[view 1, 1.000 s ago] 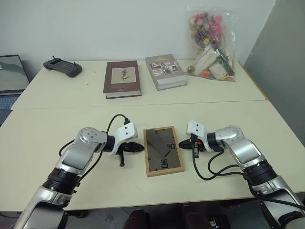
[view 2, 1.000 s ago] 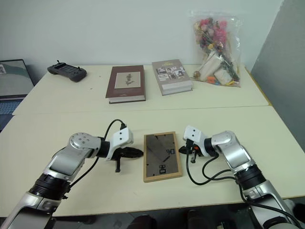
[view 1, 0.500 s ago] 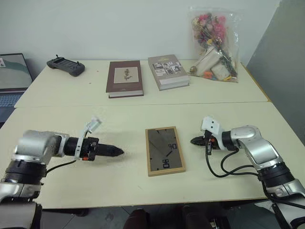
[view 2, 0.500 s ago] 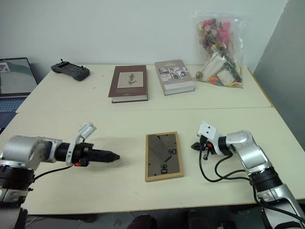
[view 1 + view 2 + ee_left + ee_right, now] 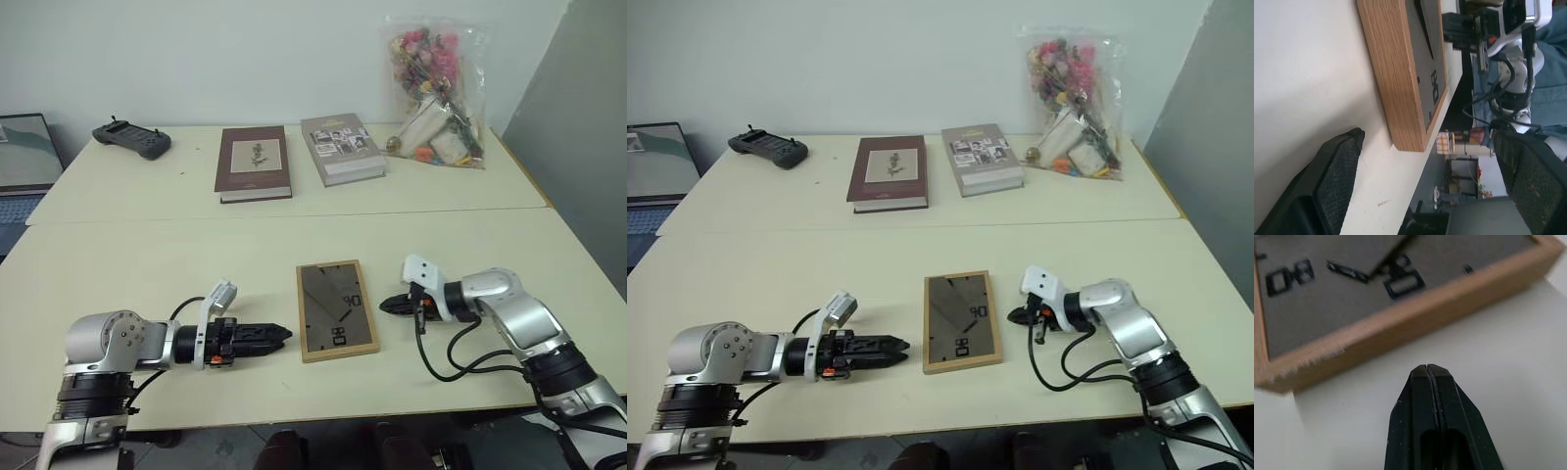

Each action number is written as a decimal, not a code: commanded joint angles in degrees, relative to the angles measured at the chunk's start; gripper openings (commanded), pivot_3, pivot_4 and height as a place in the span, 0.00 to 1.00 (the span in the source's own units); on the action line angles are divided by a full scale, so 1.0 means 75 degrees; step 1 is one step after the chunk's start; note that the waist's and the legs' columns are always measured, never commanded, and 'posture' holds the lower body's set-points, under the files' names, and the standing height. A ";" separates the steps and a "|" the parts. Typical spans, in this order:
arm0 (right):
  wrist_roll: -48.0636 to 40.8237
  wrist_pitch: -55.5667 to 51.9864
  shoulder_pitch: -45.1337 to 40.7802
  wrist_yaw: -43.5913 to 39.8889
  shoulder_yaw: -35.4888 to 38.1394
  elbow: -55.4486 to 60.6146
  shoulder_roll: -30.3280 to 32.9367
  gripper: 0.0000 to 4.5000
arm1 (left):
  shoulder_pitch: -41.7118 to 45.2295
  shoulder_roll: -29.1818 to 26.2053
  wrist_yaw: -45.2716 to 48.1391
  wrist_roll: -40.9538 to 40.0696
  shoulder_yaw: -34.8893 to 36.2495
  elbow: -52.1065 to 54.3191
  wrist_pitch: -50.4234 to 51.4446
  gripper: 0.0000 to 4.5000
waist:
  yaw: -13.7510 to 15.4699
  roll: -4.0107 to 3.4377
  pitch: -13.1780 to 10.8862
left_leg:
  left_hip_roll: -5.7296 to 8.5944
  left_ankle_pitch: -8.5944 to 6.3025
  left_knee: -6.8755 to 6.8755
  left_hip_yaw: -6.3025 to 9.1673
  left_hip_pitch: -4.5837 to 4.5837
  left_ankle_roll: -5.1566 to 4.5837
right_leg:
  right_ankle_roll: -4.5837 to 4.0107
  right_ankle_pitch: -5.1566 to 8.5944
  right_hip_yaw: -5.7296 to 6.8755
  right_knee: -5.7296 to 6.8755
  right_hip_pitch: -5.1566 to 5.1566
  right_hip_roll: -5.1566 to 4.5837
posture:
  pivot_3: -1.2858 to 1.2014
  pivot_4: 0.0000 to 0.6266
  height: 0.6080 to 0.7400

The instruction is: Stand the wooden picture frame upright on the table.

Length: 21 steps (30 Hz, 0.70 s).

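Small light-wood picture frame (image 5: 338, 310) lay back-up on cream table (image 5: 147, 255), flanked: left gripper (image 5: 279, 335) spread apart, right gripper (image 5: 385, 305) pinched together, probably to lift an edge.

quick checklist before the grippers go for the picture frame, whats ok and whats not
1. Wooden picture frame reachable, lying between both grippers: ok.
2. Frame upright: not ok, it lies flat, dark back up, on the table.
3. Left gripper open for a grasp: ok, fingers spread, tips beside the frame's near left corner.
4. Right gripper open: not ok, fingers pressed together, apart from the frame's right edge.
5. Fold-out stand deployed: cannot tell.
6. Maroon book and grey book out of the way: ok, far back.
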State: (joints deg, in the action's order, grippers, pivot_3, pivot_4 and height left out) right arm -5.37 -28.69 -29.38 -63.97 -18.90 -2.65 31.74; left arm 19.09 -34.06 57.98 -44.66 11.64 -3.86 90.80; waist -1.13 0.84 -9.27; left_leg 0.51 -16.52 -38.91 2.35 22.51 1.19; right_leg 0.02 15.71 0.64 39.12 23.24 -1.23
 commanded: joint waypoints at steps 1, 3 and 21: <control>0.0003 -0.0035 -0.0244 0.0032 -0.0180 0.0129 -0.0220 0.00 | 0.0003 0.0341 -0.0820 0.0514 -0.0295 -0.0396 -0.0597 0.99 | 0.0099 -0.0012 0.0012 | 0.0005 0.0000 0.0000 -0.0001 -0.0004 0.0000 | 0.0000 0.0000 0.0000 -0.0001 -0.0004 -0.0005 | 0.52 0.24 1.00; 0.0010 -0.0051 -0.0281 0.0029 -0.0299 0.0121 -0.0328 0.00 | 0.0044 0.0442 -0.0831 0.0385 -0.0382 -0.0434 -0.0491 0.99 | 0.0175 -0.0021 0.0025 | 0.0012 0.0000 -0.0001 -0.0001 -0.0013 0.0000 | 0.0001 -0.0001 0.0000 -0.0003 -0.0014 -0.0010 | 0.52 0.24 1.00; 0.0154 0.0129 -0.0326 0.0542 -0.0326 -0.0357 -0.0583 0.00 | 0.0086 0.0776 -0.1166 -0.0466 0.0163 0.0032 -0.0386 0.53 | 0.0127 -0.0033 0.0044 | 0.0009 0.0002 0.0005 0.0000 -0.0015 0.0003 | 0.0002 -0.0001 -0.0004 -0.0005 -0.0010 -0.0006 | 0.52 0.24 1.00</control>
State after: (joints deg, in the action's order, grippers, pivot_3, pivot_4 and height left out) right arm -4.48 -28.63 -32.33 -60.24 -22.45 -5.73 26.56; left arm 19.34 -28.60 49.29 -46.77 11.57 -3.54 88.28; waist -0.18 0.60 -8.94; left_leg 0.57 -16.51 -38.87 2.36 22.40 1.21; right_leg 0.03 15.71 0.61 39.09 23.17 -1.28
